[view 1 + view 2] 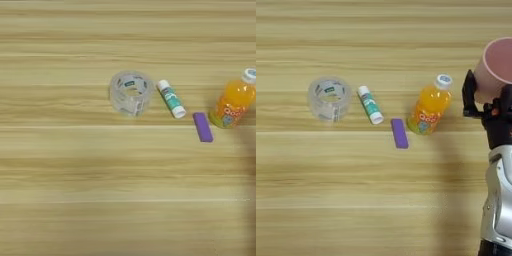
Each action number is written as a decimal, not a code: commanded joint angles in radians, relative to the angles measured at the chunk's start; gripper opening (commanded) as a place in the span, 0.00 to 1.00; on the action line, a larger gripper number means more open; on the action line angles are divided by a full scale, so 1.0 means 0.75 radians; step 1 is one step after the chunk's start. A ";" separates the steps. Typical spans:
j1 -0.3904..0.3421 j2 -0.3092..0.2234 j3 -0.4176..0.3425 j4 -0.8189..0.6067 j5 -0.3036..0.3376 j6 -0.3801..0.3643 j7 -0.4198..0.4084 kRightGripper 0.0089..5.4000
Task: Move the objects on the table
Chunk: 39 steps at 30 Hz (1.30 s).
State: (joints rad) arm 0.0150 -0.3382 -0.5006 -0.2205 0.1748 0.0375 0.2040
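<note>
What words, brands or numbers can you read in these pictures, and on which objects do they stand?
None can be read for certain.
Bottle: coloured lettering on the label, too blurred to read.
Glue stick: green label, print too small.
Tape roll: small green sticker inside the core, unreadable.
Purple block: no print visible.
Pink cup: no print visible.

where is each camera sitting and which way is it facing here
Left eye view: on the robot's head, looking down on the table; it shows the tape roll, glue stick, purple block and juice bottle, and none of the robot's body.
Right eye view: same head, same downward look, reaching further right; it shows the silver forearm and the right gripper holding the pink cup.
Shared: both see the table and the same row of four items.
</note>
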 commanded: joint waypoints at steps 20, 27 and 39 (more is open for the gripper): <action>-0.207 -0.071 0.086 0.586 -0.081 -0.164 -0.049 0.76; -0.232 -0.076 0.101 0.691 -0.089 -0.199 -0.051 0.76; -0.244 -0.080 0.109 0.791 -0.097 -0.227 -0.059 0.76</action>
State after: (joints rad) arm -0.1041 -0.3453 -0.4168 0.4032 0.1036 -0.0964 0.1769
